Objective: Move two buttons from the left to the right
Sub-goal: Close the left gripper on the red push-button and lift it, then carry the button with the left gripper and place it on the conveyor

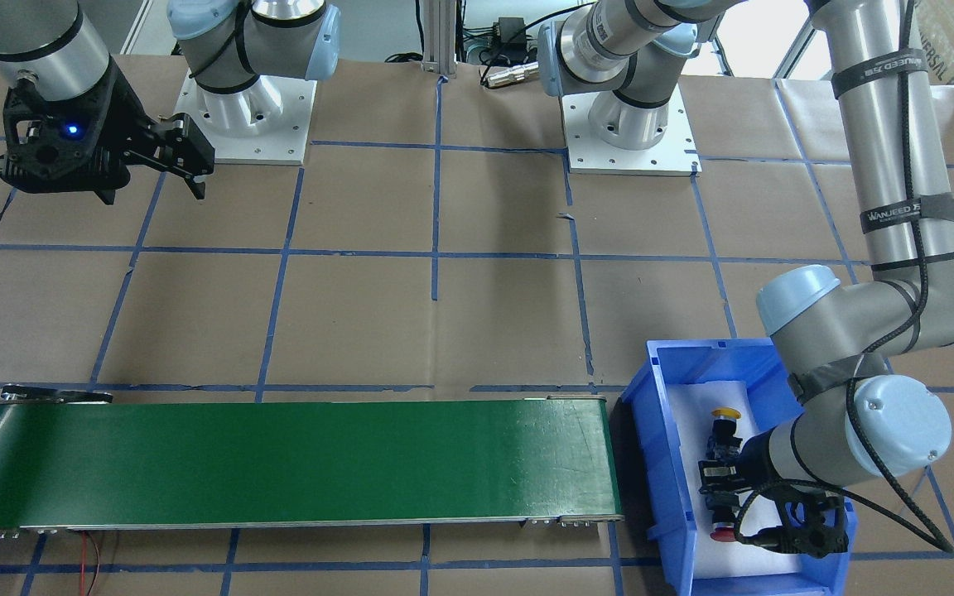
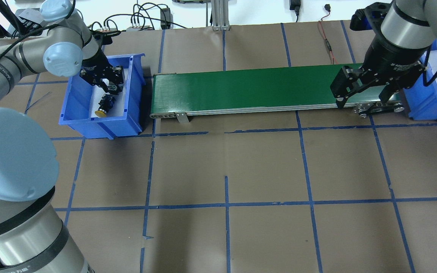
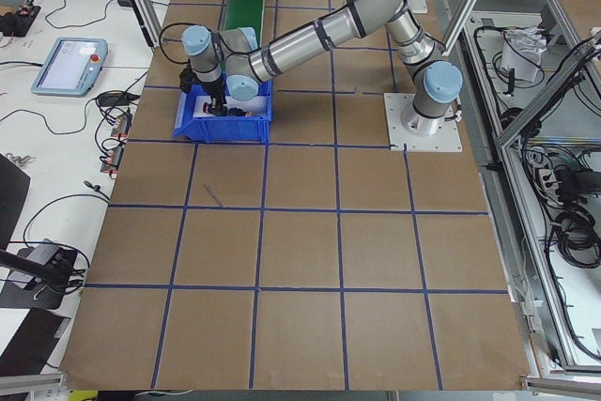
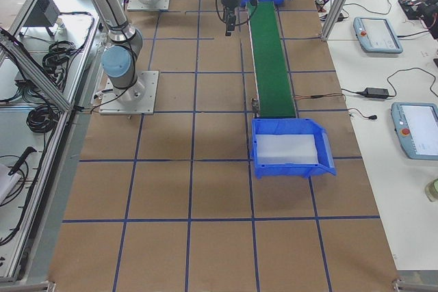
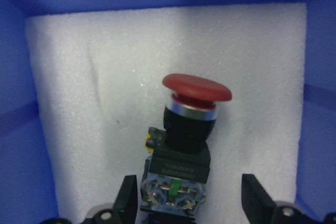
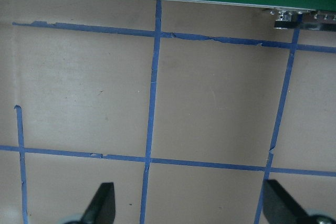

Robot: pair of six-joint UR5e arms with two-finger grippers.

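The red button (image 5: 190, 124) lies on white foam in the left blue bin (image 2: 101, 128), its red cap (image 1: 723, 534) pointing away from the wrist. My left gripper (image 5: 191, 203) is open and low in the bin, with a finger (image 5: 128, 200) on each side of the button's contact block and a gap on both sides. The yellow button (image 2: 102, 109) lies beside it on the foam, also seen in the front view (image 1: 725, 420). My right gripper (image 2: 362, 102) is open and empty, above the table by the belt's right end.
A green conveyor belt (image 2: 249, 89) runs between the left bin and a second blue bin (image 2: 429, 100) at the right end, which holds only white foam (image 4: 286, 150). The table (image 2: 264, 170) is brown paper with blue tape lines.
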